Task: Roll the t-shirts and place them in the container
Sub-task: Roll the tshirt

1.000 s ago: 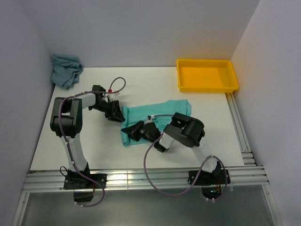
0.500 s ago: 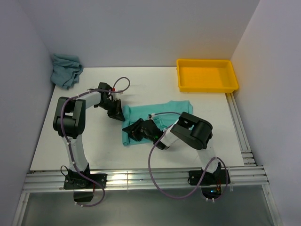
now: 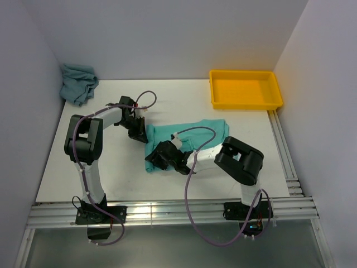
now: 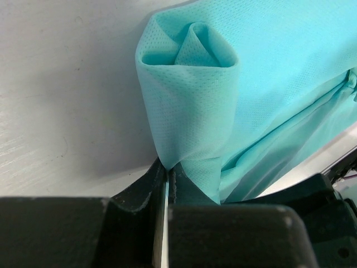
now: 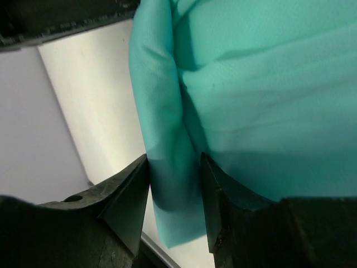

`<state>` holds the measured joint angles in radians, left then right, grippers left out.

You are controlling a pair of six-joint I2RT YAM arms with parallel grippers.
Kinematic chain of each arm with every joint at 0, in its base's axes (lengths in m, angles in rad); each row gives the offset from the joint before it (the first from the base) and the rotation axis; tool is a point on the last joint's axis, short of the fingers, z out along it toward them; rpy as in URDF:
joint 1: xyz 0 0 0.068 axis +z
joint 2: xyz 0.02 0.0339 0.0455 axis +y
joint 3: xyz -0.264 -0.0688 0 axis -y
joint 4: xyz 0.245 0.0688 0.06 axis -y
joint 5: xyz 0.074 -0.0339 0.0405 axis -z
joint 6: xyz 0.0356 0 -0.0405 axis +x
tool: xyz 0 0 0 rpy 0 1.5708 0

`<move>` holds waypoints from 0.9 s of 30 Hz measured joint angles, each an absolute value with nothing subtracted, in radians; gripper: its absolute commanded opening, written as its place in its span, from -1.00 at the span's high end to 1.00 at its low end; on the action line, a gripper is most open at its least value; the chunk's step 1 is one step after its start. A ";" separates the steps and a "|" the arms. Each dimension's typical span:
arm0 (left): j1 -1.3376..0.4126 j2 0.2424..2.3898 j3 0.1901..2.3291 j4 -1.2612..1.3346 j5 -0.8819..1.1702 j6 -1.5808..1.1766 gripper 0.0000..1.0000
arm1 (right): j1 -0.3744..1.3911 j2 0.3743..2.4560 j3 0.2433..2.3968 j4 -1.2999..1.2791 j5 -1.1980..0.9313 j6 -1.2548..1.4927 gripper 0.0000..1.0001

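Since a second ago your left pincer (image 4: 166, 167) has closed and now pinches the rolled corner of the mint t-shirt (image 3: 195, 131). Your right pincer (image 5: 174, 184) has widened, spread astride the near edge fold. The shirt lies mid-way across the bench (image 3: 111, 173); the grey-teal t-shirt (image 3: 77, 82) sits crumpled far left.

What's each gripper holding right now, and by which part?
The left gripper is shut on the mint t-shirt, pinching the end of its rolled edge. The right gripper straddles the same rolled edge; whether it grips cannot be told.
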<state>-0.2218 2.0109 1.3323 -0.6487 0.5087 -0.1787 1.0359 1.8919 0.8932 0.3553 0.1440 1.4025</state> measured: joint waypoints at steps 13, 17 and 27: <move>-0.223 2.007 1.336 -0.656 0.504 -0.168 0.46 | 1.065 1.870 0.829 0.369 0.163 1.417 0.83; -0.213 1.990 1.336 -0.652 0.522 -0.137 0.07 | 1.046 1.871 0.785 0.451 0.122 1.435 0.88; -0.145 1.933 1.330 -0.643 0.659 -0.038 -0.29 | 1.007 1.925 0.754 0.612 0.027 1.466 0.94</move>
<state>-0.1452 1.9327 1.3296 -0.6426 0.6594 -0.0376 1.0065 1.9247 0.7544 0.6117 0.0265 1.4662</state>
